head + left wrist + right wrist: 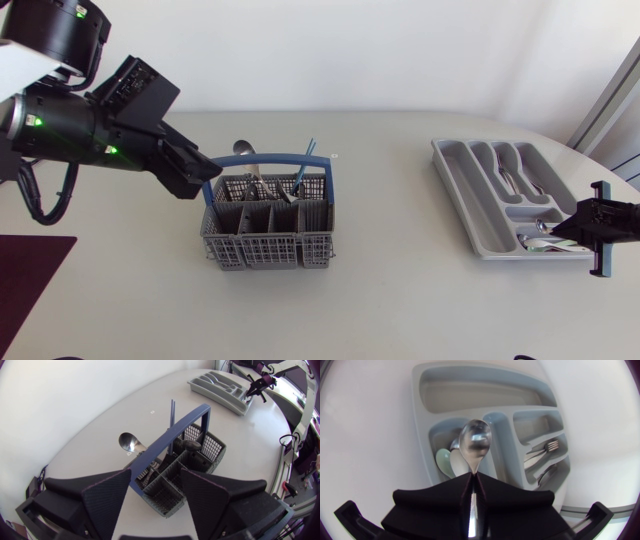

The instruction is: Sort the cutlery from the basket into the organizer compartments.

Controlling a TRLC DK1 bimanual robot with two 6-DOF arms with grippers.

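Closest up, my right fingers [462, 491] are pinched tight on a shiny metal spoon [475, 442]. Most of its handle is buried between them, so only the neck and the oval bowl stick out ahead. That bowl hangs over the grey organizer [422, 420], above the short compartment at its near end. A pale green spoon [441, 462] and a white spoon [456, 462] lie in that compartment. Honestly can't tell whether my spoon touches anything down there. Two compartments over there are forks [547, 447]. The piece past those is half hidden by the divider, so I won't name it. My own fingers also block the organizer's nearest edge. From overhead the held spoon is barely readable.

Well apart from the organizer, off to my left on the white desk [400, 290], sits the basket [268, 240]. It's grey mesh with a blue handle [265, 158]. My left fingers [107, 495] are spread wide and holding nothing. They hover at the basket's end farthest from the organizer, and the handle shows in the gap between them. A thin blue stick [171, 412] and a big spoon [127, 441] poke up out of the basket. The dark pieces [187, 445] lower down are too murky to identify.
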